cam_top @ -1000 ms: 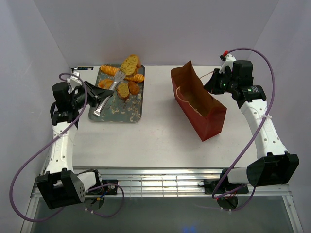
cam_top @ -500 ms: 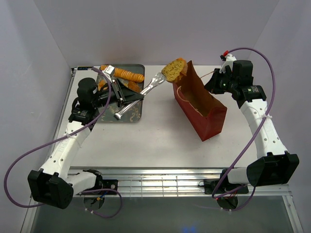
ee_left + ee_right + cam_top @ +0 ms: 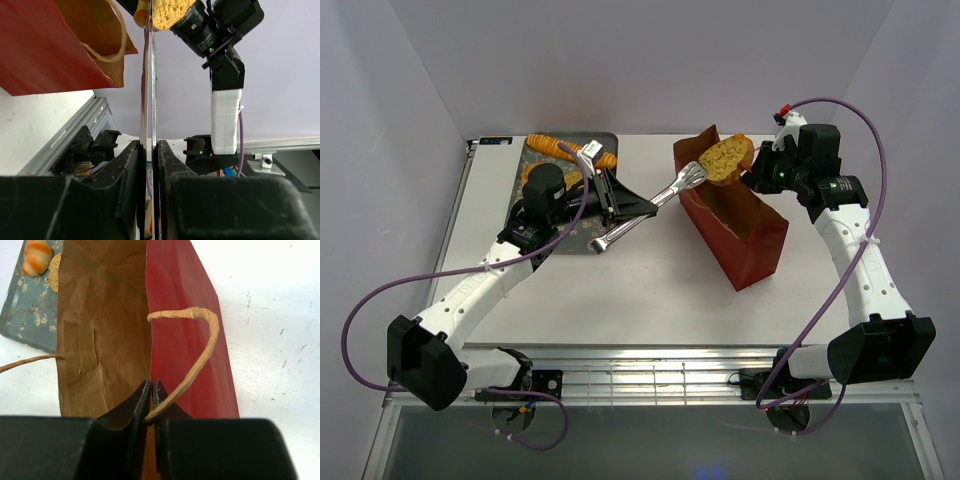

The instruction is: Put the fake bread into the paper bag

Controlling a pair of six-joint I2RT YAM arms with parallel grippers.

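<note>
My left gripper (image 3: 620, 205) is shut on the metal tongs (image 3: 655, 198), whose two blades run up between its fingers (image 3: 131, 160). The tongs' tips pinch one toast-like slice of fake bread (image 3: 725, 157), which hangs above the far end of the paper bag's (image 3: 745, 235) open top. In the left wrist view the slice (image 3: 167, 12) sits at the top edge, with the bag (image 3: 45, 45) to its left. My right gripper (image 3: 151, 385) is shut on the bag's rim, beside the root of a string handle (image 3: 200, 355). A long ridged loaf (image 3: 570, 150) lies on the tray (image 3: 603, 140).
The grey floral tray sits at the back left, partly under my left arm. A striped bun (image 3: 37, 257) lies on it (image 3: 25, 305) in the right wrist view. The bag leans at an angle across the right half of the white table (image 3: 650, 290).
My left arm has swung right from the tray, carrying the tongs and the slice to above the bag's mouth. The right arm and the bag have stayed put.
</note>
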